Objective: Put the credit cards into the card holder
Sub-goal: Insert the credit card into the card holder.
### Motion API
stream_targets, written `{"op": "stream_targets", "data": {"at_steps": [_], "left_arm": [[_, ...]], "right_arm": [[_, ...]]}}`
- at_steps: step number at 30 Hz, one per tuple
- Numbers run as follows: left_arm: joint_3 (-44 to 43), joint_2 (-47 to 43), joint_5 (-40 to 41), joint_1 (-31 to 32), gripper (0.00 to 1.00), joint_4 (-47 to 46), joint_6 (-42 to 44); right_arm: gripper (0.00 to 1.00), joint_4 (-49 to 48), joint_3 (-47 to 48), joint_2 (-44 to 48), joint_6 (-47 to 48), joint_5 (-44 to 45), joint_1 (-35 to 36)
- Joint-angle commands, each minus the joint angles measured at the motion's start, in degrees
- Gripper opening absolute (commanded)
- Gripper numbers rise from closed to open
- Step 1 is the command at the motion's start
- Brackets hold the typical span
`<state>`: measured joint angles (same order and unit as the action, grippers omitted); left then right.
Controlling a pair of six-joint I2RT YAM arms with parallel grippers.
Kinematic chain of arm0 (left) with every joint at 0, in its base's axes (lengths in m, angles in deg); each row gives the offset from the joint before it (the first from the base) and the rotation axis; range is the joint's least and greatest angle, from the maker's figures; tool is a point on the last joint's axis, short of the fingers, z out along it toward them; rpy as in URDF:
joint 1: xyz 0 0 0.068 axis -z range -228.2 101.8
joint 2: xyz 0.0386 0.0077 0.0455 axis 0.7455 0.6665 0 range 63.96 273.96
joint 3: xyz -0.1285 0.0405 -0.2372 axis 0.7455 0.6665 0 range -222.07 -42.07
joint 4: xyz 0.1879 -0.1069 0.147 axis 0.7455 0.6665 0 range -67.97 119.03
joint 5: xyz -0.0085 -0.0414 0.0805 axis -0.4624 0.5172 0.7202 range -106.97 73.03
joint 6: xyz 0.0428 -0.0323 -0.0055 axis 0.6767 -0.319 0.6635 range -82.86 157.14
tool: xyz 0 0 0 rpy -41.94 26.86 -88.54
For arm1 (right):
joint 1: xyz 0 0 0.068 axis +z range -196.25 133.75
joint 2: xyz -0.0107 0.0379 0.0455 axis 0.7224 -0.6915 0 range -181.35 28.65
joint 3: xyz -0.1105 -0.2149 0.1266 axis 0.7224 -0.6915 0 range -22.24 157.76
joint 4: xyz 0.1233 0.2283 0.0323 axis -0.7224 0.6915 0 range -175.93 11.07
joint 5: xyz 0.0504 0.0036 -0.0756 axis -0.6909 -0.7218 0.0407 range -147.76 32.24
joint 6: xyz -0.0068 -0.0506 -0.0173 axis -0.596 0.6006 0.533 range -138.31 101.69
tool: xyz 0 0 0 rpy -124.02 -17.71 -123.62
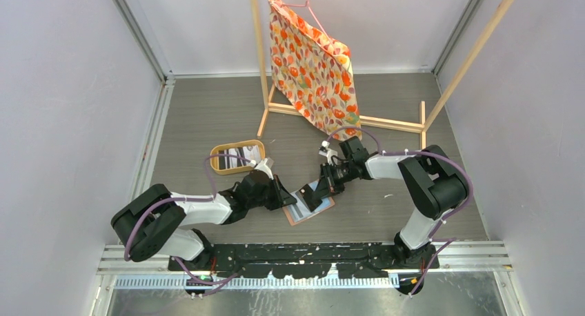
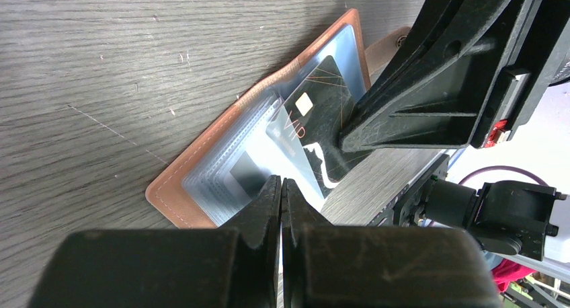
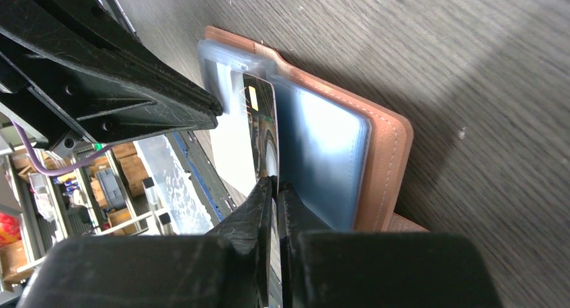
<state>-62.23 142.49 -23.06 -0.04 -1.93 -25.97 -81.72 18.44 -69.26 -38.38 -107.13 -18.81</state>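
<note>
The card holder [image 1: 324, 207] lies open on the table between the arms, salmon-brown leather [image 2: 161, 190] with clear blue-grey sleeves. My left gripper [image 2: 281, 187] is shut on the edge of one sleeve at the holder's left side. My right gripper [image 3: 275, 185] is shut on a black credit card [image 3: 262, 126] with a gold chip. The card's front end sits among the sleeves [image 3: 322, 146]. In the left wrist view the black card [image 2: 316, 113] lies across the sleeves, under the right gripper's finger [image 2: 410, 113]. In the top view the left gripper [image 1: 290, 200] and right gripper [image 1: 312, 197] meet over the holder.
An oval yellow-rimmed wooden tray [image 1: 219, 150] with more cards [image 1: 238, 161] sits behind my left arm. A floral bag [image 1: 314, 67] hangs on a wooden rack [image 1: 386, 123] at the back. Grey walls enclose the table on three sides.
</note>
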Motion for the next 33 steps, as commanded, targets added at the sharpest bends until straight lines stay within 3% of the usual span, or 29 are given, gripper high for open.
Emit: {"op": "stream_targets", "data": {"at_steps": [1,25,33], "left_arm": [[0.74,0.58,-0.02,0.18,0.01,-1.84,-0.24],[1.74,0.34,-0.13,0.1,0.01,-4.17,-0.15],[2.57,-1.02,-1.48,0.14,0.09,-9.61,0.91]], "right_arm": [[0.09,-0.61,-0.54,0.66,1.83,5.56,0.82],[0.13,-3.12,-0.72,1.23,-0.47,1.55,3.58],[0.2,-0.54,0.23,1.05,0.97,1.49,3.59]]}}
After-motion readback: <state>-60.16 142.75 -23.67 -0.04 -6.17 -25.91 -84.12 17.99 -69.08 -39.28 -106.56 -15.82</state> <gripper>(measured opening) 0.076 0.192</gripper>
